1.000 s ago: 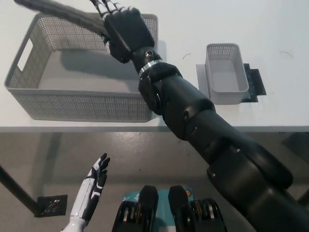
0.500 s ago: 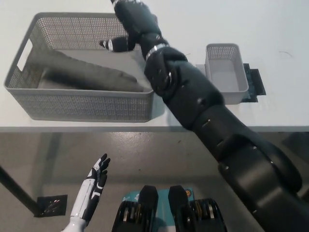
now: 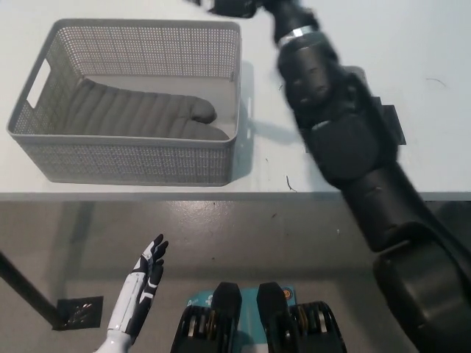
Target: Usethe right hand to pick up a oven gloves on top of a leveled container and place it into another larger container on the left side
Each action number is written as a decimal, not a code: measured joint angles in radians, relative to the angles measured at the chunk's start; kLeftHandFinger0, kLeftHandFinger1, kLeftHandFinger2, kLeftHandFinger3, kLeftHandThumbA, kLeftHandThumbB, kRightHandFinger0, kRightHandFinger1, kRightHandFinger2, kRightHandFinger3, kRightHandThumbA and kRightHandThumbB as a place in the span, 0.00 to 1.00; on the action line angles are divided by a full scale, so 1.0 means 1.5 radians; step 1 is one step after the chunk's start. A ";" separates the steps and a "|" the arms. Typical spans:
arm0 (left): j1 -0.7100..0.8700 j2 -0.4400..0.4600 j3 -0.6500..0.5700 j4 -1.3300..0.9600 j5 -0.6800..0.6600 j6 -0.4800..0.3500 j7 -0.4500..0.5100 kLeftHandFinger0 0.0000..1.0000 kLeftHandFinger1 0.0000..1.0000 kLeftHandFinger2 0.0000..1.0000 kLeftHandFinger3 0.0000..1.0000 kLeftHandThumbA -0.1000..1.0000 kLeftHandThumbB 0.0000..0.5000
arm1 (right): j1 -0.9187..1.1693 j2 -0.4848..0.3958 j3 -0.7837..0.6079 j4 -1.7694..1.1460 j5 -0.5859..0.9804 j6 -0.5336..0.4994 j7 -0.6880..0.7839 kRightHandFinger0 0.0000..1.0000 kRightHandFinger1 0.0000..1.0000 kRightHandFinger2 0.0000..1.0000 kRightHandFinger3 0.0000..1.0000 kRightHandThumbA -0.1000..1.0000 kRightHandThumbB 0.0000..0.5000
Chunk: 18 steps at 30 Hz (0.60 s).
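The grey quilted oven glove [image 3: 140, 115] lies flat on the floor of the large grey mesh basket [image 3: 125, 158] at the table's left, with nothing holding it. My black right arm [image 3: 331, 118] reaches up across the table, right of the basket. Its hand [image 3: 229, 6] sits at the picture's top edge beyond the basket's far right corner, mostly cut off. The arm hides the small grey container; only a corner of the black mat [image 3: 394, 121] beneath it shows. My white left hand [image 3: 146, 279] rests open at the lower left, below the table edge.
The white table's front edge [image 3: 147, 195] runs across the middle of the picture, with grey floor below it. A small dark mark [image 3: 290, 184] lies on the table near that edge. A dark plate [image 3: 77, 312] sits on the floor at lower left.
The glove left my right hand and dropped into the large basket, where it now lies flat. My right arm swung up and to the right, away from the basket, covering the small container.
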 measured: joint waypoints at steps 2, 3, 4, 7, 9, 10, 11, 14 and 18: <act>0.000 0.000 0.000 0.000 0.000 0.000 0.000 1.00 1.00 1.00 1.00 1.00 0.32 | 0.020 -0.023 -0.017 -0.043 0.016 0.002 0.005 1.00 1.00 1.00 1.00 1.00 0.77; 0.000 0.000 0.000 0.000 0.000 0.000 0.000 1.00 1.00 1.00 1.00 1.00 0.33 | 0.029 -0.032 -0.024 -0.060 0.022 0.003 0.007 1.00 1.00 1.00 1.00 1.00 0.76; 0.000 0.000 0.000 0.001 0.000 0.000 0.000 1.00 1.00 1.00 1.00 1.00 0.33 | 0.045 -0.046 -0.032 -0.085 0.031 0.006 0.010 1.00 1.00 1.00 1.00 1.00 0.77; 0.000 0.000 0.000 0.001 0.000 0.000 0.000 1.00 1.00 1.00 1.00 1.00 0.31 | 0.092 -0.082 -0.054 -0.145 0.051 0.010 0.016 1.00 1.00 1.00 1.00 1.00 0.77; 0.000 0.000 0.000 0.002 0.000 0.000 0.000 1.00 1.00 1.00 1.00 1.00 0.31 | 0.132 -0.106 -0.069 -0.189 0.066 0.014 0.020 1.00 1.00 1.00 1.00 1.00 0.69; 0.000 0.000 0.000 0.002 0.000 0.000 0.000 1.00 1.00 1.00 1.00 1.00 0.32 | 0.137 -0.109 -0.071 -0.198 0.069 0.014 0.021 1.00 1.00 1.00 1.00 1.00 0.70; 0.000 -0.001 0.000 0.002 0.000 0.000 0.000 1.00 1.00 1.00 1.00 1.00 0.33 | 0.165 -0.123 -0.079 -0.226 0.077 0.015 0.023 1.00 1.00 1.00 1.00 1.00 0.74; 0.000 -0.001 0.000 0.004 0.000 0.000 0.000 1.00 1.00 1.00 1.00 1.00 0.31 | 0.238 -0.153 -0.099 -0.294 0.100 0.020 0.026 1.00 1.00 1.00 1.00 1.00 0.76; 0.000 -0.001 0.000 0.006 0.000 0.000 0.000 1.00 1.00 1.00 1.00 1.00 0.30 | 0.344 -0.177 -0.110 -0.384 0.126 0.021 0.035 1.00 1.00 1.00 1.00 1.00 0.72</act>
